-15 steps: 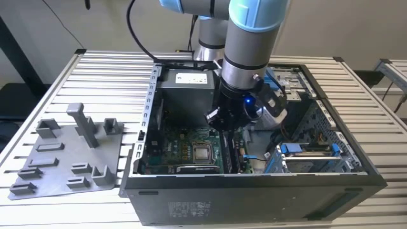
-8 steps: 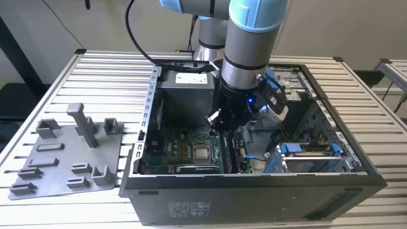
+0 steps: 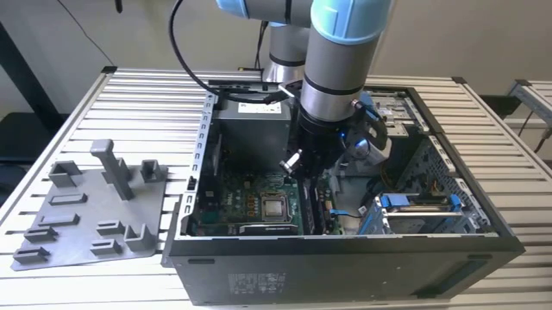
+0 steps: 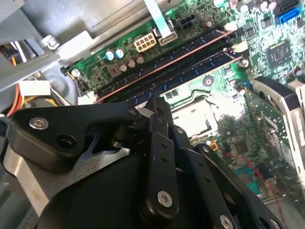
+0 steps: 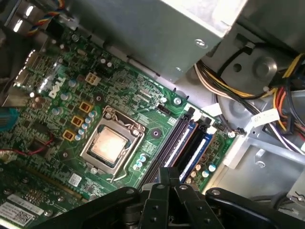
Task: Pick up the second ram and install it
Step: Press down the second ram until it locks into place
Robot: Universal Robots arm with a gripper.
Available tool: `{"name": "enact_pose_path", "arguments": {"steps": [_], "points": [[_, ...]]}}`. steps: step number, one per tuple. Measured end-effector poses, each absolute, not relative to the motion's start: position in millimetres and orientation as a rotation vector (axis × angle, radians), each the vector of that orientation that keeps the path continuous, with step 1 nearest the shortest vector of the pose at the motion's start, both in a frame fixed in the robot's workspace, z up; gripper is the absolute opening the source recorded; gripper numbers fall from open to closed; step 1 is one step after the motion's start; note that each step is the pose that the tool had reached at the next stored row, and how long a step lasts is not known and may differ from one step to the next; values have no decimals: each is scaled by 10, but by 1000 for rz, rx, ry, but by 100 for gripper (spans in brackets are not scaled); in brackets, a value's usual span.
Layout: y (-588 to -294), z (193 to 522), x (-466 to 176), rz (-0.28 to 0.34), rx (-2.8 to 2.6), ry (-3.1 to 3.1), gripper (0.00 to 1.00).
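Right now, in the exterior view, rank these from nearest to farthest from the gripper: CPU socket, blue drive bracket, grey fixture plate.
1. CPU socket, just below the gripper.
2. Blue drive bracket, toward the view's right, inside the case.
3. Grey fixture plate, far left, outside the case.

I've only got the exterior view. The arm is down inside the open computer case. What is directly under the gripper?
Observer: In the first wrist view the gripper hangs over the long memory slots on the green motherboard.
Operator: Are those slots all alike?
Observer: No. That view shows black and blue slots side by side.
Operator: What lies beside them?
Observer: The processor, in its square metal-framed socket, lies right next to the slots.
Operator: Any cables close by?
Observer: A bundle of coloured wires runs past the far ends of the slots, apart from the gripper.
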State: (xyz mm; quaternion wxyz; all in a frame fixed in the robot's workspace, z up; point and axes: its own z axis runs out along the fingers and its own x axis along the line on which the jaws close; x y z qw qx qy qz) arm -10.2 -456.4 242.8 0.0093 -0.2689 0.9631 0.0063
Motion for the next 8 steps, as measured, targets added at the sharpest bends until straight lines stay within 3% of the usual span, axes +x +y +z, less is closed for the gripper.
{"name": "enact_pose_path", "arguments": {"steps": [8], "points": [[-4564, 2425, -102, 20, -1024, 2950, 11]]}}
